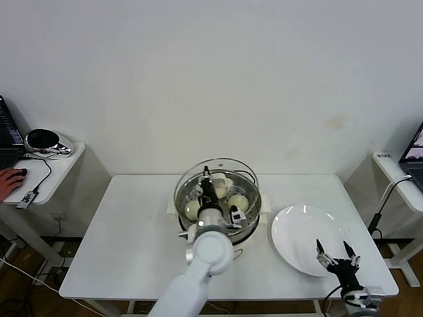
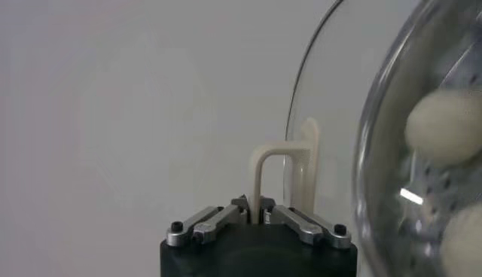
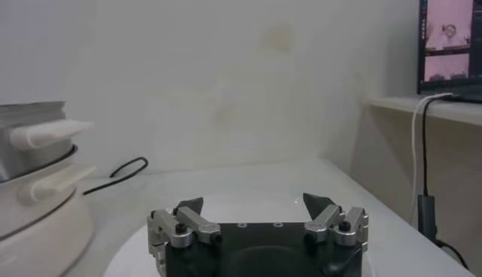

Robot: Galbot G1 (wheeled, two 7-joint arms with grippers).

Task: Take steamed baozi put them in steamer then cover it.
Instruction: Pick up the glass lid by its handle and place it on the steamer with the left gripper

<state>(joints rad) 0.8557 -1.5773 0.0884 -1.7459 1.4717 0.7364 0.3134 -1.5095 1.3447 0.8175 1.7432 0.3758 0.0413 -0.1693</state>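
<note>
Head view: left claw (image 1: pixel 207 177) hides part of steamer (image 1: pixel 248 221).

Round shiny stainless-steel steamer (image 1: pixel 218 198): near wall and much of its inside hidden in the head view behind the white left arm (image 1: pixel 201 264) and the clear glass lid (image 1: pixel 228 173); in the left wrist view its 3 o'clock part is cut by the edge. Smooth cream-white baozi (image 1: pixel 238 202): partly covered, full count not tellable; two blurred pale rounds in the left wrist view. Flat white round plate (image 1: pixel 297 231): 5 o'clock rim hidden by the black right gripper (image 1: pixel 337 254). Hand (image 1: pixel 10 179) at 9 o'clock: cut by the edge.
</note>
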